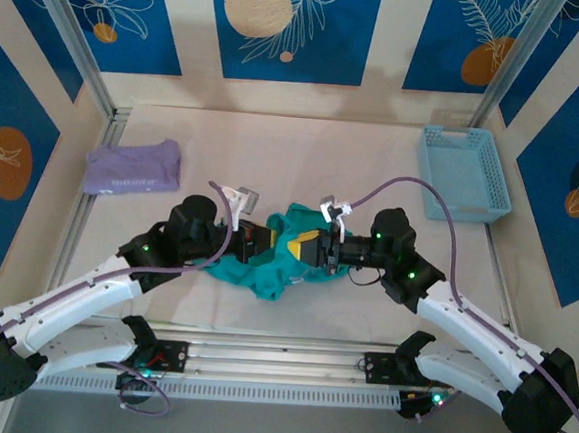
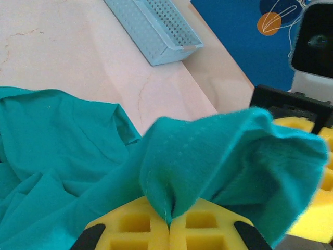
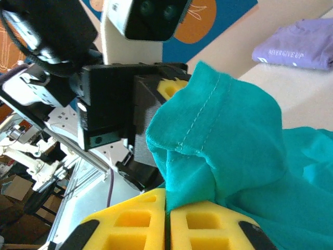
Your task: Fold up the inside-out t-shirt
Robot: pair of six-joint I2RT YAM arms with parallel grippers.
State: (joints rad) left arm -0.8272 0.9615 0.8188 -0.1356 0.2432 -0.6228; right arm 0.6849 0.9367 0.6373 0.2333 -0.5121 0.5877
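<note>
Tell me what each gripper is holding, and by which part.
Both pinch the teal t-shirt: the left gripper a bunched fold along a seam, the right gripper a stitched hem edge.

The left arm (image 1: pixel 71 310) at lower left and the right arm (image 1: pixel 471 331) at lower right are wearing white shells with black joints. Lilac cables (image 1: pixel 412 183) are arching above them, small green lights (image 1: pixel 144 249) are glowing, and yellow fingers (image 2: pixel 132 224) are showing square cut-outs.

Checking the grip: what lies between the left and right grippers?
A bunched fold of the inside-out t-shirt, pinched by the left gripper and right gripper; both wrist views show it.
</note>
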